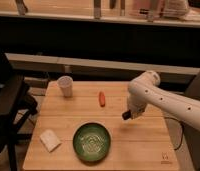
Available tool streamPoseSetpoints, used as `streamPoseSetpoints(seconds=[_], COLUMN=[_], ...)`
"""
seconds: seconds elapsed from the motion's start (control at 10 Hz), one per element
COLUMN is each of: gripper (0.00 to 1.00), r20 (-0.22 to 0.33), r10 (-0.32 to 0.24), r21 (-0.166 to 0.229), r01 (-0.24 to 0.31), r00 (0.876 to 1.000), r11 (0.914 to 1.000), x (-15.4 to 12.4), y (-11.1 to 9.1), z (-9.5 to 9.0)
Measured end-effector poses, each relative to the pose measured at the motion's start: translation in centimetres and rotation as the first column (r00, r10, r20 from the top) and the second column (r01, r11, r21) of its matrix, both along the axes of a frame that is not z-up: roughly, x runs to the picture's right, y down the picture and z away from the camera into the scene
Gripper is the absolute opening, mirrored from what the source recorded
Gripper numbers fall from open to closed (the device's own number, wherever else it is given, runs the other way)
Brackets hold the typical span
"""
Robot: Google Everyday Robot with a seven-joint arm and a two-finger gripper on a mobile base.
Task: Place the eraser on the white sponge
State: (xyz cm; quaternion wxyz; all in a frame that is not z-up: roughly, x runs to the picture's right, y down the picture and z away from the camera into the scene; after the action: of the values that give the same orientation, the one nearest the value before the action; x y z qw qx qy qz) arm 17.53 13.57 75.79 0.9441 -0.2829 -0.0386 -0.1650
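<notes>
My gripper [130, 113] hangs over the right middle of the wooden table [143, 150], at the end of the white arm that comes in from the right. A small dark block, the eraser [126, 116], sticks out at its tip and is held above the tabletop. The white sponge [50, 139] lies flat near the table's front left corner, well to the left of the gripper and left of the green bowl [92, 141].
A white cup [66, 85] stands at the back left. A small orange-red object [102, 98] lies in the middle, left of the gripper. A dark chair [8, 107] stands at the table's left side. A dark counter runs along behind.
</notes>
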Motion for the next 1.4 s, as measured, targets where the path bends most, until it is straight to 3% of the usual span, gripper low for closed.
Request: streamPoseSetpoints(seconds=[0.5,0.8,1.4], gripper=[0.0,0.0,0.0], r20=[0.035,0.041,0.082], r10=[-0.07,-0.101,-0.192], r21=[0.021,0.025,0.041], r01=[0.069,0.1,0.189], r00=[0.997,0.994,0.978], r11=[0.9974,0.9947,0.9811], x=[-4.8,-6.0,-12.0], y=[-0.4,-0.2,-0.1], z=[-0.3,-0.8,-1.4])
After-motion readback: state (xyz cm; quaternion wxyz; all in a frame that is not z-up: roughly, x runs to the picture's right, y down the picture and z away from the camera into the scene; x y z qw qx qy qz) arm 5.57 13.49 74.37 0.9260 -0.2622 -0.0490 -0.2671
